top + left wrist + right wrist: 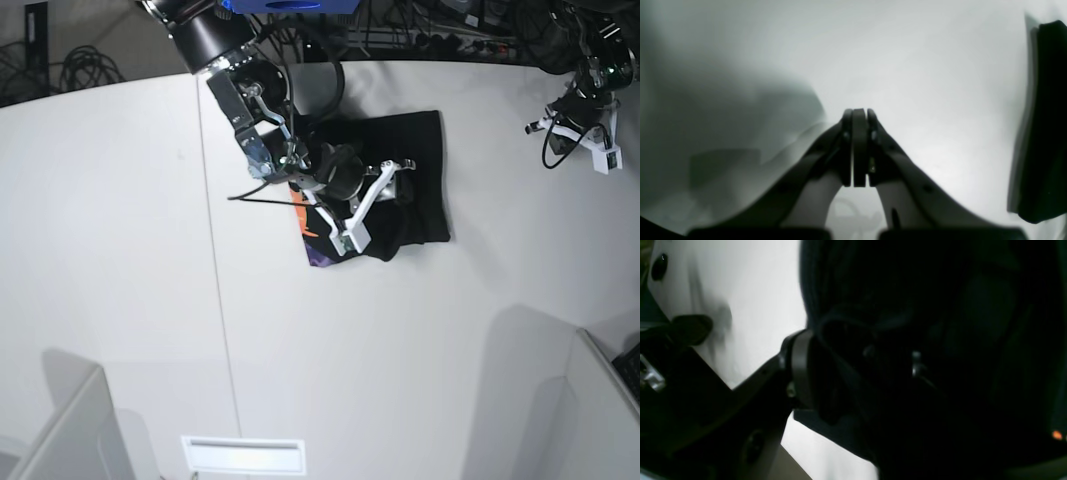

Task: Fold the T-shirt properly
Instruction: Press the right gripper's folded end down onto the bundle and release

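The black T-shirt (415, 150) lies folded on the white table (120, 250), with a strip of its orange-and-purple print (308, 232) showing at its left edge. My right gripper (378, 200) sits low over the shirt's middle. In the right wrist view its fingers (800, 370) stand apart, open, with a fold of the dark cloth (940, 306) lying between them. My left gripper (859, 113) is shut on nothing above bare table; in the base view it is at the far right (585, 120), well away from the shirt.
Cables and dark equipment (440, 30) crowd the table's back edge. The folded black shirt lies at the right edge of the left wrist view. A thin black rod or cable (262, 197) sticks out left of the shirt. Grey partitions (60, 430) rise at the front corners.
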`<move>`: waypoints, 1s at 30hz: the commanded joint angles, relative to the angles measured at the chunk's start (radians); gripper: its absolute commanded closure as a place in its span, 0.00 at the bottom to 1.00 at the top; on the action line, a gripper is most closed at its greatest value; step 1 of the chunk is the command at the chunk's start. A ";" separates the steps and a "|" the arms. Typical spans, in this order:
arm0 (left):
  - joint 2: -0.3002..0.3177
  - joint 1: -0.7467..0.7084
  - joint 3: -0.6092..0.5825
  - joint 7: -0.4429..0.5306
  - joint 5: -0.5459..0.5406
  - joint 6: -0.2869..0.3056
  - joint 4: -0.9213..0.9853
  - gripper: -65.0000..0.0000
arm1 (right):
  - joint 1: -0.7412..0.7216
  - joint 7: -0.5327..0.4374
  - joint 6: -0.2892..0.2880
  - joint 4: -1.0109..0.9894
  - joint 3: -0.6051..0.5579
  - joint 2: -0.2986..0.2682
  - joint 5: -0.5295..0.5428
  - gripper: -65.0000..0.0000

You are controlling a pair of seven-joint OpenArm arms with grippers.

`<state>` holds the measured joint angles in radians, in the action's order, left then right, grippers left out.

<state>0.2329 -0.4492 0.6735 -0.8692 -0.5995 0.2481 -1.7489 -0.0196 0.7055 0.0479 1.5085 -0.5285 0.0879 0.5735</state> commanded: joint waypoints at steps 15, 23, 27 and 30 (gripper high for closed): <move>0.013 -0.001 0.010 0.014 -0.010 0.007 -0.013 1.00 | -0.184 -0.013 0.103 0.011 -0.394 0.019 0.019 0.52; 0.016 0.008 0.010 0.014 -0.010 0.007 -0.013 1.00 | -0.302 -0.013 0.103 0.082 -0.617 0.029 0.016 0.53; 0.013 0.007 0.036 0.014 -0.010 0.009 -0.013 1.00 | -0.316 0.012 0.117 0.194 -0.534 -0.069 0.016 0.61; 0.010 -0.001 0.091 0.014 -0.010 0.009 -0.013 1.00 | -0.296 0.018 0.172 0.241 -0.425 -0.130 0.016 0.86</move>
<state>0.2302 -0.4461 0.7578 -0.8722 -0.6022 0.2588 -1.7489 -0.3004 0.7418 0.2295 1.7309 -0.9478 -0.0650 0.5781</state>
